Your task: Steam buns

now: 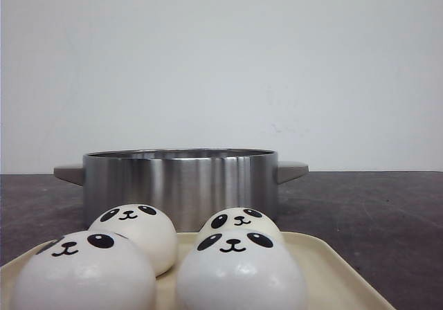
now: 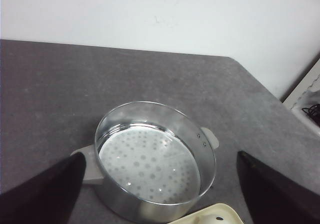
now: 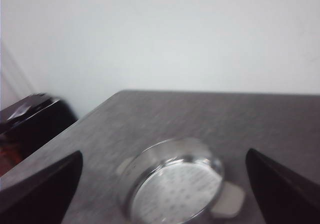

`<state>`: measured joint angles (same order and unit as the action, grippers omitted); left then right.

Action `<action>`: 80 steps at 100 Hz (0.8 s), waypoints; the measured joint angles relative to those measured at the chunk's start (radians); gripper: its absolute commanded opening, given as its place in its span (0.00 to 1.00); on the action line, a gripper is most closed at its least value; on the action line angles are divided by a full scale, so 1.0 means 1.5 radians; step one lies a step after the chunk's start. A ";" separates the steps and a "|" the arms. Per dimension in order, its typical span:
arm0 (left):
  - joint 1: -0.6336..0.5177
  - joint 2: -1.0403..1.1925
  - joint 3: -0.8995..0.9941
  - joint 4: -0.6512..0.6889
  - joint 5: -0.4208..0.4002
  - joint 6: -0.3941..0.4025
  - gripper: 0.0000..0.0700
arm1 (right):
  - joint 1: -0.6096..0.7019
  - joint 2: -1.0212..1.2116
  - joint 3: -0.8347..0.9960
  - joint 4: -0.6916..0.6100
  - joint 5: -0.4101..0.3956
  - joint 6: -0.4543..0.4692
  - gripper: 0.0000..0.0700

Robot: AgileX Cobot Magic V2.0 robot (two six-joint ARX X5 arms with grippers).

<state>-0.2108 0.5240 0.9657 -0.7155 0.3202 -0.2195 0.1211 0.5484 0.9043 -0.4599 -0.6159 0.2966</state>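
So from the front, going left to right: four buns sit on a cream tray (image 1: 325, 261) right up close to the camera. Front-left bun (image 1: 83, 274) is the big one at the near edge, back-left bun (image 1: 138, 232) sits just behind it and looks to be touching it. Then the back-right bun (image 1: 239, 221) peeks over the front-right bun (image 1: 241, 272), which hides most of it. All four have their panda faces up and toward the camera. Behind the tray is the steel steamer pot (image 1: 180, 185) on the dark table (image 1: 374, 213), stubby handles sticking out both sides.

My left gripper (image 2: 160, 194) hangs above the pot with its fingers spread wide, nothing between them, and I can see the perforated plate inside. A tray corner shows at the edge. My right gripper (image 3: 162, 194) is also spread apart and empty, looking down at the same pot, a bit blurry
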 measured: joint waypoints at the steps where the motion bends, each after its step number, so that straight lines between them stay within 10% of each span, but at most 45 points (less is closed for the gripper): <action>1: -0.001 0.000 0.000 0.000 0.000 0.000 0.85 | 0.005 0.004 0.001 0.000 0.003 0.000 0.95; 48: -0.020 0.000 0.000 -0.037 -0.021 0.013 0.85 | 0.444 0.282 0.031 -0.106 0.364 0.017 0.95; 80: -0.033 0.000 0.000 -0.060 -0.024 0.025 0.85 | 0.542 0.486 0.034 -0.120 0.373 0.122 0.95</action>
<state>-0.2607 0.5240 0.9657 -0.8051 0.2836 -0.1822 0.9348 1.2774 0.9550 -0.6403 -0.0559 0.4797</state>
